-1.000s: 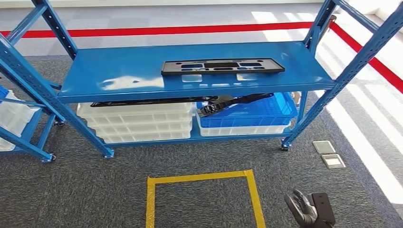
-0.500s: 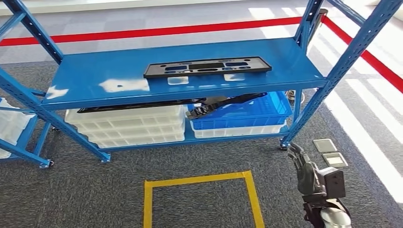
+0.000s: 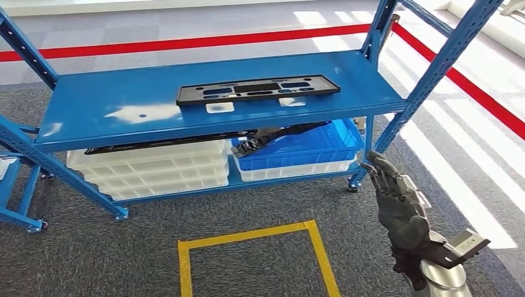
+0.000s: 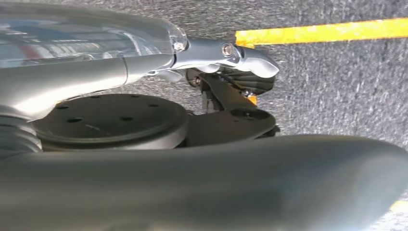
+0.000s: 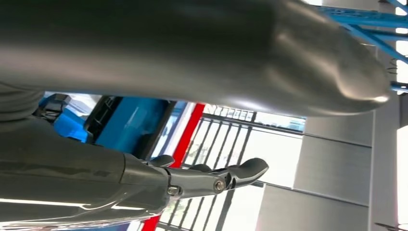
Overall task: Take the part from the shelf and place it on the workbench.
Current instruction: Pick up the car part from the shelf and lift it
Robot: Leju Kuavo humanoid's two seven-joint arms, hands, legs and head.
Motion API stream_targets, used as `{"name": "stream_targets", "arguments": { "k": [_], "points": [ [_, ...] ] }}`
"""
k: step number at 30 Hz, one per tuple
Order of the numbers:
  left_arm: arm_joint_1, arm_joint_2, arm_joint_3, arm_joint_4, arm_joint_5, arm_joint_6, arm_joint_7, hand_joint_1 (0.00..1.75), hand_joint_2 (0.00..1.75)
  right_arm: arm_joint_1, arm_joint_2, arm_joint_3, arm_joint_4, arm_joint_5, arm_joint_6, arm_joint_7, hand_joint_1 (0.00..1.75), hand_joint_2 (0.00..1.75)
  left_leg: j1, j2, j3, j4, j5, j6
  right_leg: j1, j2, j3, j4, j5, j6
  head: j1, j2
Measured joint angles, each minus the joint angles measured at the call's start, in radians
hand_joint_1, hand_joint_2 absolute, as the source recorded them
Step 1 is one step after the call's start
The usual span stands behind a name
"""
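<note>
The black part (image 3: 258, 90) lies flat on the blue shelf's (image 3: 93, 105) top board, nobody touching it. Right hand (image 3: 396, 201) is raised near the shelf's front right leg, fingers spread, holding nothing. Left hand (image 4: 226, 62) is open over the floor, holding nothing.

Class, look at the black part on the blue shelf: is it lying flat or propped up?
Lying flat. The black part rests lengthwise on the top shelf, casting reflections beneath it.

Shelf post (image 3: 427, 80) between right hand (image 3: 396, 204), part (image 3: 257, 90).
</note>
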Motion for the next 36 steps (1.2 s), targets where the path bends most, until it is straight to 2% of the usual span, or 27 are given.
{"name": "stream_targets", "arguments": {
  "k": [1,2,3,5,8,10,11,13,14,15,16,18,19,20,23,25,26,28,29,30,31,32,34,35,36],
  "points": [
    [-0.001,0.0,0.004,0.002,-0.006,-0.002,-0.002,0.0,0.0,0.002,-0.004,0.007,-0.016,-0.004,0.001,-0.004,0.0,0.0,0.0,0.005,0.003,0.001,-0.003,-0.002,0.0,-0.003,0.011,-0.03,0.029,0.002,0.0,0.0],
    [-0.003,-0.001,0.007,0.003,-0.009,-0.004,-0.004,0.0,0.0,0.002,-0.006,0.011,-0.028,-0.006,0.001,-0.005,0.0,0.0,0.0,0.008,0.008,0.002,-0.007,-0.005,0.0,-0.008,0.04,-0.095,0.067,0.002,0.0,0.0],
    [-0.005,-0.001,0.009,0.003,-0.011,-0.005,-0.007,0.0,0.0,0.002,-0.008,0.015,-0.039,-0.007,0.001,-0.006,0.0,0.0,0.0,0.011,0.011,0.003,-0.011,-0.01,0.002,-0.013,0.069,-0.156,0.093,0.0,0.0,0.0],
    [-0.008,-0.002,0.012,0.004,-0.014,-0.006,-0.01,0.0,0.0,0.005,-0.011,0.02,-0.06,-0.008,0.0,-0.008,0.0,0.0,-0.002,0.014,0.015,0.008,-0.018,-0.021,0.007,-0.019,0.106,-0.234,0.114,-0.01,0.0,0.0],
    [-0.011,-0.003,0.014,0.004,-0.015,-0.009,-0.012,0.0,0.0,0.01,-0.015,0.024,-0.082,-0.009,-0.001,-0.011,0.0,0.0,-0.001,0.015,0.017,0.01,-0.023,-0.033,0.011,-0.016,0.109,-0.24,0.112,-0.027,-0.001,0.0],
    [-0.012,-0.003,0.015,0.004,-0.015,-0.01,-0.013,0.0,0.0,0.011,-0.016,0.028,-0.095,-0.009,-0.001,-0.012,0.0,0.0,0.002,0.009,0.006,0.037,-0.047,-0.044,0.005,-0.015,0.11,-0.244,0.114,-0.036,-0.001,0.0],
    [-0.012,-0.003,0.016,0.005,-0.016,-0.01,-0.013,0.0,0.0,0.012,-0.016,0.03,-0.1,-0.008,-0.001,-0.012,0.0,0.0,0.004,0.005,-0.012,0.078,-0.073,-0.051,0.002,-0.016,0.111,-0.245,0.115,-0.039,-0.001,0.0],
    [-0.01,-0.003,0.018,0.005,-0.016,-0.011,-0.013,0.0,0.0,0.016,-0.016,0.035,-0.104,-0.006,-0.002,-0.012,0.0,0.0,0.009,0.0,-0.071,0.205,-0.132,-0.06,0.002,-0.015,0.111,-0.245,0.114,-0.043,-0.001,0.0],
    [-0.009,-0.003,0.019,0.005,-0.016,-0.011,-0.013,0.0,0.0,0.019,-0.016,0.037,-0.105,-0.006,-0.002,-0.012,0.0,0.0,0.011,0.0,-0.099,0.259,-0.149,-0.063,0.002,-0.015,0.111,-0.245,0.114,-0.043,-0.001,0.0],
    [-0.008,-0.003,0.02,0.005,-0.016,-0.012,-0.013,0.0,0.0,0.022,-0.016,0.039,-0.105,-0.005,-0.004,-0.012,0.0,0.0,0.012,-0.001,-0.114,0.284,-0.146,-0.063,0.002,-0.013,0.112,-0.245,0.113,-0.043,-0.001,0.0],
    [-0.008,-0.003,0.021,0.005,-0.016,-0.012,-0.013,0.0,0.0,0.024,-0.016,0.04,-0.106,-0.005,-0.004,-0.012,0.0,0.0,0.013,-0.001,-0.113,0.272,-0.126,-0.062,0.002,-0.012,0.113,-0.245,0.112,-0.042,-0.001,0.0],
    [-0.008,-0.003,0.022,0.005,-0.016,-0.013,-0.013,0.0,0.0,0.025,-0.016,0.041,-0.109,-0.006,-0.007,-0.012,0.0,0.0,0.013,-0.004,-0.064,0.152,-0.049,-0.056,0.001,-0.007,0.118,-0.245,0.109,-0.038,-0.001,0.0],
    [-0.008,-0.003,0.023,0.005,-0.016,-0.013,-0.013,0.0,0.0,0.025,-0.016,0.041,-0.111,-0.006,-0.007,-0.012,0.0,0.0,0.012,-0.007,-0.038,0.092,-0.021,-0.052,0.002,-0.005,0.12,-0.244,0.107,-0.035,-0.001,0.0],
    [-0.009,-0.003,0.024,0.005,-0.016,-0.013,-0.013,0.0,0.0,0.025,-0.016,0.041,-0.112,-0.006,-0.008,-0.012,0.0,0.0,0.011,-0.009,-0.019,0.047,-0.006,-0.048,0.003,-0.003,0.12,-0.243,0.106,-0.03,-0.001,0.0],
    [-0.009,-0.004,0.027,0.006,-0.016,-0.013,-0.013,0.0,0.0,0.028,-0.017,0.042,-0.116,-0.006,-0.008,-0.012,0.0,0.0,0.005,-0.012,-0.009,0.021,-0.009,-0.037,0.004,-0.001,0.119,-0.247,0.108,-0.01,-0.001,0.0],
    [-0.01,-0.004,0.027,0.006,-0.016,-0.013,-0.013,0.0,0.0,0.03,-0.018,0.043,-0.12,-0.007,-0.008,-0.012,0.0,0.0,0.007,-0.009,-0.006,0.011,-0.003,-0.024,0.002,-0.003,0.115,-0.233,0.092,-0.001,-0.001,0.0],
    [-0.01,-0.004,0.027,0.006,-0.016,-0.013,-0.013,0.0,0.0,0.03,-0.018,0.043,-0.121,-0.007,-0.008,-0.012,0.0,0.0,0.008,-0.007,-0.004,0.006,0.0,-0.018,0.002,-0.004,0.103,-0.203,0.071,0.002,0.0,0.0],
    [-0.011,-0.004,0.027,0.007,-0.016,-0.013,-0.013,0.0,0.0,0.035,-0.021,0.043,-0.121,-0.008,-0.009,-0.012,0.0,0.0,0.008,-0.004,-0.003,0.004,0.002,-0.011,0.002,-0.006,0.046,-0.082,0.008,0.002,0.0,0.0],
    [-0.01,-0.004,0.027,0.007,-0.016,-0.013,-0.012,0.0,0.0,0.038,-0.022,0.044,-0.12,-0.008,-0.009,-0.012,0.0,0.0,0.006,-0.003,-0.003,0.004,0.001,-0.01,0.003,-0.006,0.017,-0.021,-0.013,0.003,0.0,0.0],
    [-0.009,-0.003,0.027,0.007,-0.016,-0.013,-0.012,0.0,0.0,0.041,-0.023,0.044,-0.12,-0.008,-0.009,-0.012,0.0,0.0,0.004,-0.002,-0.002,0.004,0.001,-0.009,0.003,-0.007,-0.002,0.018,-0.02,0.003,0.0,0.0],
    [-0.009,-0.003,0.027,0.007,-0.016,-0.013,-0.012,0.0,0.0,0.043,-0.023,0.044,-0.12,-0.008,-0.009,-0.012,0.0,0.0,0.002,-0.002,-0.001,0.004,0.0,-0.009,0.003,-0.007,-0.002,0.017,-0.005,0.003,0.0,0.0],
    [-0.01,-0.004,0.027,0.007,-0.016,-0.013,-0.012,0.0,0.0,0.044,-0.023,0.044,-0.12,-0.008,-0.009,-0.012,0.0,0.0,0.001,-0.002,0.001,0.004,-0.001,-0.008,0.004,-0.008,0.017,-0.025,0.026,0.002,0.0,0.0],
    [-0.01,-0.004,0.027,0.007,-0.016,-0.013,-0.011,0.0,0.0,0.044,-0.024,0.044,-0.12,-0.008,-0.008,-0.012,0.0,0.0,-0.002,-0.002,0.004,0.007,-0.005,-0.011,0.007,-0.012,0.081,-0.161,0.092,-0.005,0.0,0.0],
    [-0.011,-0.004,0.027,0.007,-0.016,-0.013,-0.011,0.0,0.0,0.044,-0.024,0.044,-0.121,-0.009,-0.008,-0.012,0.0,0.0,-0.004,-0.002,0.004,0.008,-0.007,-0.015,0.009,-0.013,0.103,-0.212,0.109,-0.009,0.0,0.0],
    [-0.01,-0.005,0.027,0.007,-0.016,-0.013,-0.011,0.0,0.0,0.045,-0.024,0.044,-0.122,-0.01,-0.008,-0.012,0.0,0.0,-0.006,-0.002,0.002,0.01,-0.008,-0.019,0.011,-0.014,0.114,-0.24,0.115,-0.014,0.0,0.0]
  ]
}}
